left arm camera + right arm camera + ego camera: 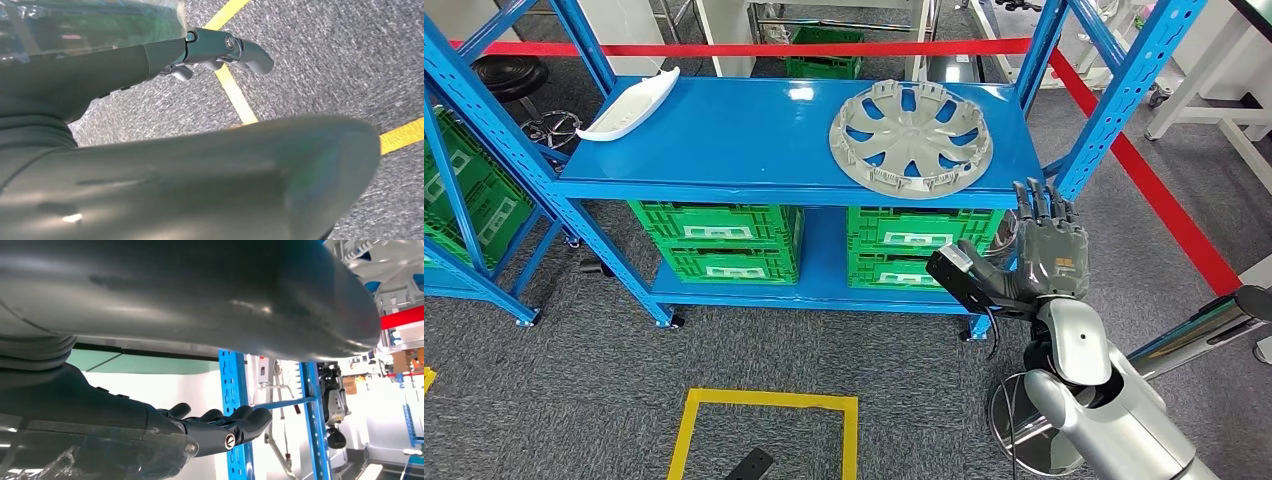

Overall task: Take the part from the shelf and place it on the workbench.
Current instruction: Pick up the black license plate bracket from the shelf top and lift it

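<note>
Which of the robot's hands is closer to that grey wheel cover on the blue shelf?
Right. The right hand is raised just below the wheel cover; the left hand hangs over the floor.

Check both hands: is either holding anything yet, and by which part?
Nothing held. The right hand is raised, empty, near the shelf; the left hand holds nothing.

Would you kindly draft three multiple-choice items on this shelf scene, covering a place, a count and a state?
1. Where does the grey plastic wheel cover lie?
A. on the blue metal shelf's top board
B. on the carpet
C. in a crate

2. How many green plastic crates stand under that board?
A. one
B. two
C. four

3. What is the right hand doing?
A. gripping the cover
B. raised beside the shelf, holding nothing
C. resting on a crate

Answers: 1 A, it lies flat on the board's right part; 2 C, two stacks of two; 3 B, its fingers are straight, short of the cover.
</note>
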`<state>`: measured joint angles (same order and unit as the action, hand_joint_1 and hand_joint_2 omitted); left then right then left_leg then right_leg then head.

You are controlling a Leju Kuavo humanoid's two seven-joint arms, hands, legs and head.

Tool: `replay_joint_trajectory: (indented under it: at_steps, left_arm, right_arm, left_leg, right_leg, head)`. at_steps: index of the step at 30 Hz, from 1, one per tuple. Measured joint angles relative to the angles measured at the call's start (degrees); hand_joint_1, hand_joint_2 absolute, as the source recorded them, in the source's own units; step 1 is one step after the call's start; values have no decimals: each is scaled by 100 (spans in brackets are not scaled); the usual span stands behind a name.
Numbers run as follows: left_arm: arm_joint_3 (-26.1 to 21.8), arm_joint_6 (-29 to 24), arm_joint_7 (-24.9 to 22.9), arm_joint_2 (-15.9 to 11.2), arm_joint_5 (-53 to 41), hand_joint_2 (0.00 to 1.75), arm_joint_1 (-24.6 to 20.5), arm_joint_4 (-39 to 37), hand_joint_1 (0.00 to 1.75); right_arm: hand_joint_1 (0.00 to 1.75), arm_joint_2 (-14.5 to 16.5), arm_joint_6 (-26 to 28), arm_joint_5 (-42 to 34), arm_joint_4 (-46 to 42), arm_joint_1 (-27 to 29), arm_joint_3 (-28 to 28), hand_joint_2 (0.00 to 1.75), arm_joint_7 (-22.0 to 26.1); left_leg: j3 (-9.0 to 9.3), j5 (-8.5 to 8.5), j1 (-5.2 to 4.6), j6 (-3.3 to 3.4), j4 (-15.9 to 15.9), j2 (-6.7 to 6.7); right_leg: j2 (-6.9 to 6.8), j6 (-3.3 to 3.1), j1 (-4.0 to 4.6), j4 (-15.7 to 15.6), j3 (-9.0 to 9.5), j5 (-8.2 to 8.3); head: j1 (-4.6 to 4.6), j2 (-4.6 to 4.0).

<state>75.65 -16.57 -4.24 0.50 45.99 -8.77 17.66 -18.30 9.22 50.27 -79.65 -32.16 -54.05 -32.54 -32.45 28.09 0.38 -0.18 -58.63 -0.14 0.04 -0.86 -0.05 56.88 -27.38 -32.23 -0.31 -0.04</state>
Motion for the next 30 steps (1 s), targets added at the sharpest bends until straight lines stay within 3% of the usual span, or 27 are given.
replay_joint_trajectory:
  at_steps: [30]
  left_arm:
    - [-1,13,-195,-5,-138,0,-42,0,0]
  right_arm:
    - [0,112,-63,0,2,125,-5,0,63]
  left_leg:
    - [0,0,0,0,0,0]
  right_leg:
    - [0,0,0,0,-1,0]
  head:
    - [1,0]
